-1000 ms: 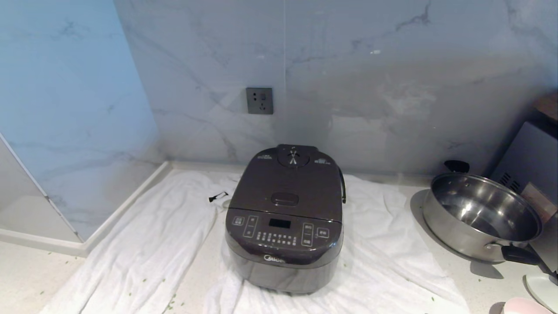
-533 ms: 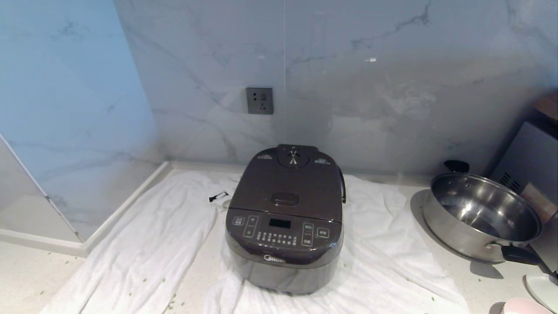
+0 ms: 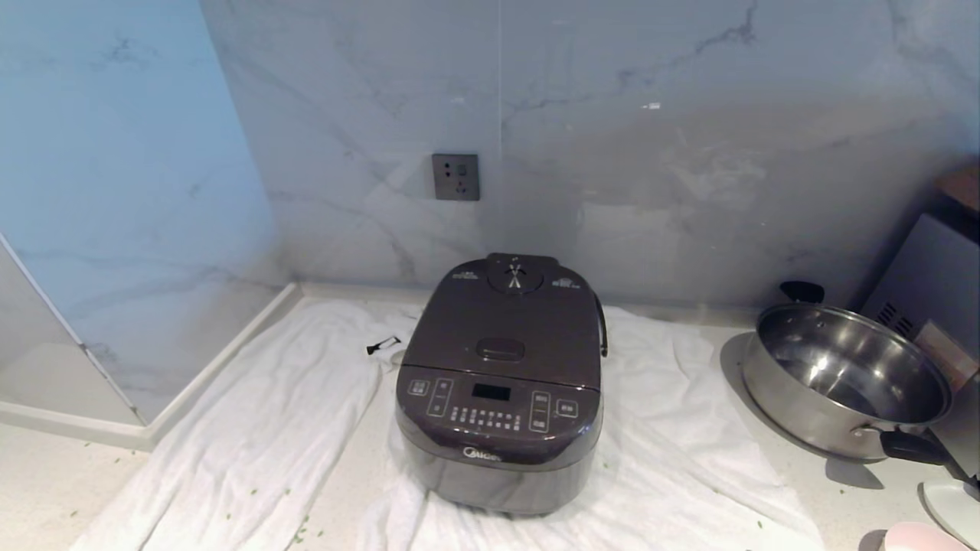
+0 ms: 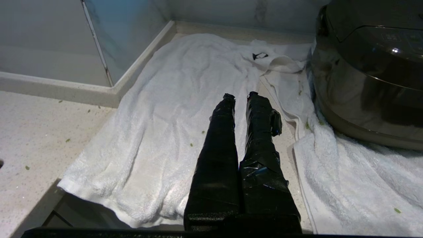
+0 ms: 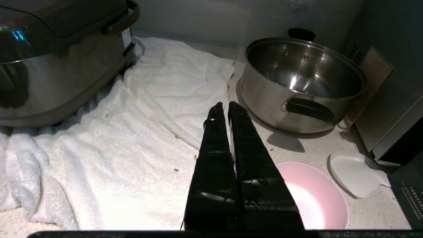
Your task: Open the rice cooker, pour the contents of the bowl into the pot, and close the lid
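Rice cooker [image 3: 501,383] sits on the white towel [image 3: 253,428], lid [image 3: 509,321] down; both grippers, left [image 4: 240,96] and right [image 5: 225,105], hover low, jaws pressed together, holding nothing.

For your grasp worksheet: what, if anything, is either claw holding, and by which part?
Nothing. The left claw and the right claw are both shut on nothing, above the white towel.

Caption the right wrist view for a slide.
Shut right end effector above the towel, between closed cooker and steel pan, pink bowl beneath.
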Controlling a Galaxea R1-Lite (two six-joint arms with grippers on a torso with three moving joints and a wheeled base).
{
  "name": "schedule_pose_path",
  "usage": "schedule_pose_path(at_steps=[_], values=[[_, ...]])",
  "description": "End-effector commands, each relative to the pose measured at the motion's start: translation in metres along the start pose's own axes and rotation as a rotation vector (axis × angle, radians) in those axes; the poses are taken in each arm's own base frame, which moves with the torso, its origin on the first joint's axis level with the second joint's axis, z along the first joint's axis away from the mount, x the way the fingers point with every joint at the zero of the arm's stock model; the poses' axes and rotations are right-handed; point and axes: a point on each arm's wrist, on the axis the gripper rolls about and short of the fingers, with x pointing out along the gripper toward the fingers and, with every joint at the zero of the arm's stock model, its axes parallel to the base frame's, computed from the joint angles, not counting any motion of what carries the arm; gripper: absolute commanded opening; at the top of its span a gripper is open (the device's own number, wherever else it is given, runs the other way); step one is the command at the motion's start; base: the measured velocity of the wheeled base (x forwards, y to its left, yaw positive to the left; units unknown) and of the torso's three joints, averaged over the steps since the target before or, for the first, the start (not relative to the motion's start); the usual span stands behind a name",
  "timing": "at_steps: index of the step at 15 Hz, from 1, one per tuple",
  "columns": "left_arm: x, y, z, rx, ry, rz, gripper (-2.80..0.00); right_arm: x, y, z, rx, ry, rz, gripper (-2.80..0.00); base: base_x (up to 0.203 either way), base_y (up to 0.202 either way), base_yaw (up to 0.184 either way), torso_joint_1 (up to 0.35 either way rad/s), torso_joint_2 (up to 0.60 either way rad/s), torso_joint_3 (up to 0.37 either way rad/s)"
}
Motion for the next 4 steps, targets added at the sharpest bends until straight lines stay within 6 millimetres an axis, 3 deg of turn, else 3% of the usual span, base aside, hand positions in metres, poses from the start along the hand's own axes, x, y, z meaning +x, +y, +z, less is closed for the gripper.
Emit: schedule_pose_path(at_steps=[1, 4], values=[[0.0001, 0.0000, 0.0001, -0.001, 0.001, 0.001, -2.80, 0.0000, 0.0000, 0.0003, 0.006, -0.001, 0.001, -2.80, 0.000, 0.000, 0.000, 0.000, 0.00, 0.000], [0.0001, 0.0000, 0.0001, -0.001, 0.001, 0.001, -2.80, -0.0002, 0.0000, 0.0006, 0.032, 0.000, 0.004, -2.80, 0.000, 0.000, 0.000, 0.000, 0.00, 0.000]])
